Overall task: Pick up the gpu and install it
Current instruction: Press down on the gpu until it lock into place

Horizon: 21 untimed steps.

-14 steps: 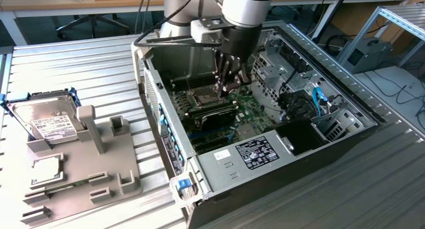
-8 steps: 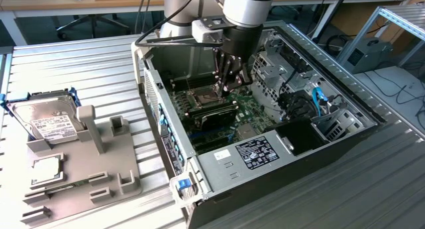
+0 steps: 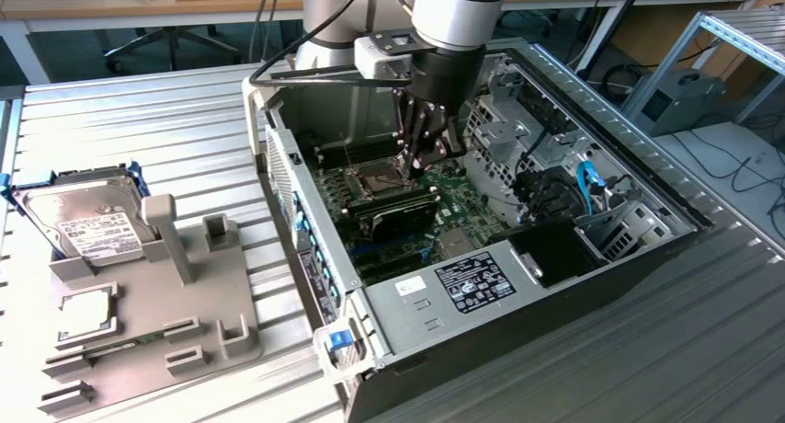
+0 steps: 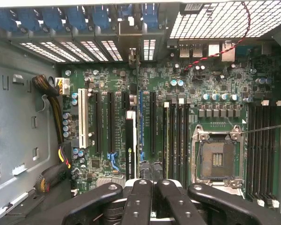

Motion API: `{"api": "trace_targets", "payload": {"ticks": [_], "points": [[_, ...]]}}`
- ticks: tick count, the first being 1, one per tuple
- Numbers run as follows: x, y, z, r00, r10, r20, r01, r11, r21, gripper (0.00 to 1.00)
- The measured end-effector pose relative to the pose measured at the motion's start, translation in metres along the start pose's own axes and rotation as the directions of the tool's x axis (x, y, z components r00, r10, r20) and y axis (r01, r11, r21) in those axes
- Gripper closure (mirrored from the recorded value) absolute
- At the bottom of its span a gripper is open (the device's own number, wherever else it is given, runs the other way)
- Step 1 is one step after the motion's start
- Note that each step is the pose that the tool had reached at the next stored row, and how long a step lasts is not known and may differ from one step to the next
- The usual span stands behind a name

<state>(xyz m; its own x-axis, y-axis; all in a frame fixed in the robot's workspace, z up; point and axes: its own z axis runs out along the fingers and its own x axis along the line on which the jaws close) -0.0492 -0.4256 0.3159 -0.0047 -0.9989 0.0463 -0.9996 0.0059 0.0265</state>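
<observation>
Black and slim, the gpu (image 4: 130,140) stands on edge among the long expansion slots of the green motherboard (image 4: 201,89), seen from above in the wrist view as a narrow dark strip with white lettering along its top edge, its far end reaching toward the row of blue slot clips (image 4: 79,16) at the case's rear wall. The black metal claw (image 4: 147,187) hangs right over the near end of that card with its fingers (image 4: 136,201) drawn together; they are shut on nothing and do not pinch the card's edge. In the exterior view the silver-and-black robot arm (image 3: 457,14) reaches down into the open grey computer case (image 3: 405,299), its claw (image 3: 429,152) low over the board beside the empty square processor socket (image 3: 371,177). The case lies on a ribbed metal worktop (image 3: 147,129). Toward the exterior view's left, well apart from the case, a grey moulded parts holder (image 3: 184,299) carries a silver hard drive with a white label (image 3: 86,222) and a small square silver chip (image 3: 84,313).
</observation>
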Motion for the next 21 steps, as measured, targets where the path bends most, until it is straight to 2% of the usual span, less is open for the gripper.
{"api": "trace_targets", "payload": {"ticks": [2,6,14,21], "points": [[0.0,0.0016,0.0002,1.0,0.0,0.0,0.0,1.0,0.0,0.88],[0.0,0.0109,0.002,1.0,0.0,0.0,0.0,1.0,0.0,0.88],[0.003,0.0239,0.0111,1.0,0.0,0.0001,0.0,1.0,0.0,0.88],[0.003,0.0312,0.0208,1.0,0.0,0.0,0.0,1.0,0.0,0.88]]}}
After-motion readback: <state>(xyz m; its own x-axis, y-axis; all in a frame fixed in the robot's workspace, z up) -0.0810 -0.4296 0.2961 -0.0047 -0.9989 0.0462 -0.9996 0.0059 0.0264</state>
